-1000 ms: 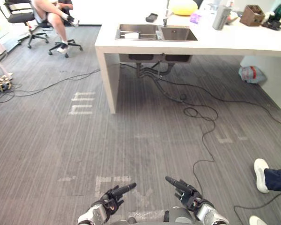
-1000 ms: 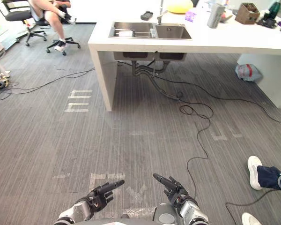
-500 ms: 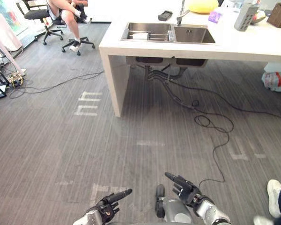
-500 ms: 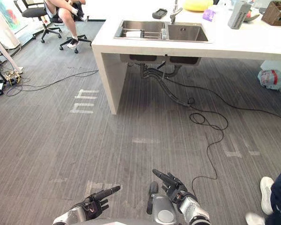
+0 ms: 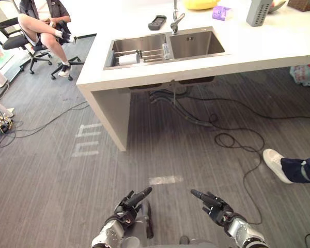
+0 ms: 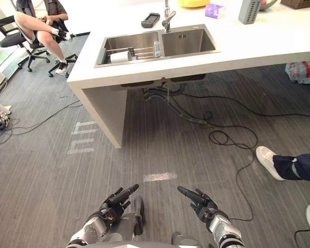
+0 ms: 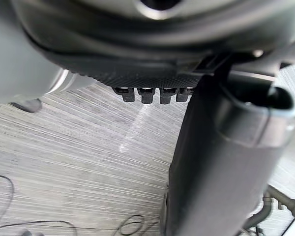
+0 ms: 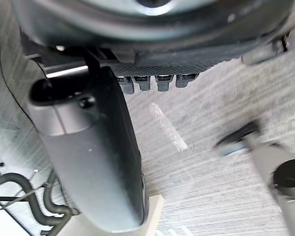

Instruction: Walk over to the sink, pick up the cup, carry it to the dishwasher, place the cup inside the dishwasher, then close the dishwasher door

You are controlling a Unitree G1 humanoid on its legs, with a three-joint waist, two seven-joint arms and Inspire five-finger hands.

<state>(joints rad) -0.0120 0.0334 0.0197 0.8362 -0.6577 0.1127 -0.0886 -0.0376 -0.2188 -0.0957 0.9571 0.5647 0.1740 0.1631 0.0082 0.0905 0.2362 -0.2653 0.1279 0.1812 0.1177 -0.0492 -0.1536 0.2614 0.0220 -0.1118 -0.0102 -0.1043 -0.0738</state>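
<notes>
Ahead, what looks like the cup (image 5: 166,50), small and white, is being shown lying on its side in the sink (image 5: 196,44), on the rack of the left basin and toward the basin's outer end; from this far off it cannot be told for certain that it is a cup. The clear end piece of the same rack is being shown right against the divider between the two basins. The faucet (image 5: 175,20) is being seen rising just behind the divider, and a dark device (image 5: 157,22) is lying beside it on the white counter (image 5: 279,44), with a grey container (image 5: 258,11) standing farther along.

The left hand (image 5: 129,202) is being held low over the striped floor (image 5: 51,181), well apart from the sink, its fingers straight, pointed forward and carrying nothing. The right hand (image 5: 214,202) is being held the same way beside it, equally empty. A pale tape mark (image 5: 165,180) is lying on the floor just beyond both hands.

A person (image 5: 39,23) is being seated on an office chair (image 5: 13,42) off to the left, and another person's white shoe (image 5: 273,164) is being shown at the right.
</notes>
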